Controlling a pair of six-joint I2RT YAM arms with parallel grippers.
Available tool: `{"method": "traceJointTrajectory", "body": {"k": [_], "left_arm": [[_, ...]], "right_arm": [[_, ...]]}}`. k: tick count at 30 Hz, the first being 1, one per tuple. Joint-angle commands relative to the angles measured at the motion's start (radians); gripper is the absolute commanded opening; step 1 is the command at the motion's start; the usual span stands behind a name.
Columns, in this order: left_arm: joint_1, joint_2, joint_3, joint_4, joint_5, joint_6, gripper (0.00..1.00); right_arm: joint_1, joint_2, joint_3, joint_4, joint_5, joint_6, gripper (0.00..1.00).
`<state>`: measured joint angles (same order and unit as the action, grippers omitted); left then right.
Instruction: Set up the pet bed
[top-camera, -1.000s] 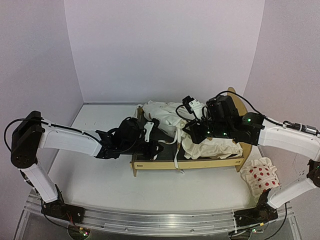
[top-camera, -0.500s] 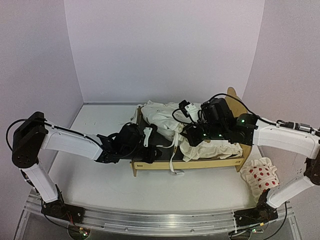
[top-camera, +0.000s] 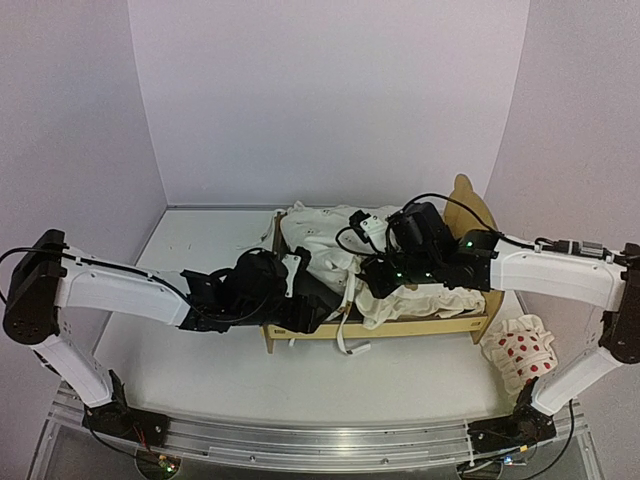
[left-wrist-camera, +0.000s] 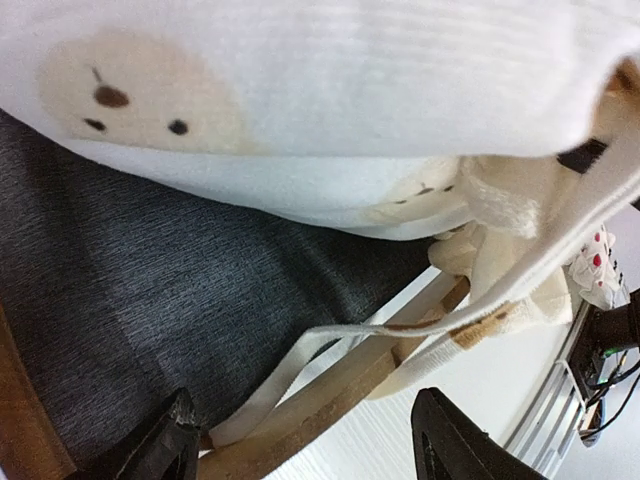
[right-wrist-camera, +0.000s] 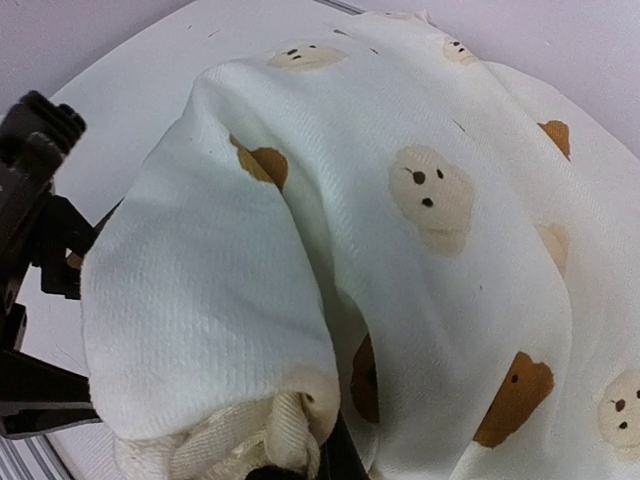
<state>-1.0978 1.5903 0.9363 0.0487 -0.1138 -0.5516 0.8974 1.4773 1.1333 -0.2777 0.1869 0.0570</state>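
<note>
Cushion (top-camera: 320, 232) farther over grey-felted pet bed (top-camera: 420, 328)

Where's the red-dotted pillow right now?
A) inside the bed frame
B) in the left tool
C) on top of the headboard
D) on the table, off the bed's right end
D: the red-dotted pillow lies on the table beyond the right end of the pet bed, outside its rails.
</note>
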Motion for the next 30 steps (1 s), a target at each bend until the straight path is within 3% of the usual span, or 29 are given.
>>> {"method": "traceJointTrajectory", "body": {"k": [1,6,11,19,25,30], "left_arm": [[-0.055,-0.090,0.046,-0.152,-0.120,0.001,0.72],[-0.157,-0.138,0.027,-0.305,-0.218,-0.025,0.66],[-0.226,-0.144,-0.052,-0.341,-0.235,-0.102,0.61],[-0.254,-0.102,-0.252,0.008,-0.319,-0.119,0.63],[-0.256,0.022,-0.258,0.132,-0.398,-0.149,0.61],[-0.254,0.097,-0.224,0.113,-0.487,-0.146,0.60]], "right_arm": [[-0.005,0.019,0.044,0.001,0.029,0.006,0.00],[-0.005,0.034,0.055,-0.015,0.053,0.009,0.00],[-0.005,0.059,0.069,-0.029,0.068,0.022,0.00],[-0.005,0.077,0.086,-0.046,0.036,0.032,0.00],[-0.005,0.072,0.081,-0.047,0.035,0.030,0.00],[-0.005,0.064,0.072,-0.046,0.034,0.030,0.00]]}}
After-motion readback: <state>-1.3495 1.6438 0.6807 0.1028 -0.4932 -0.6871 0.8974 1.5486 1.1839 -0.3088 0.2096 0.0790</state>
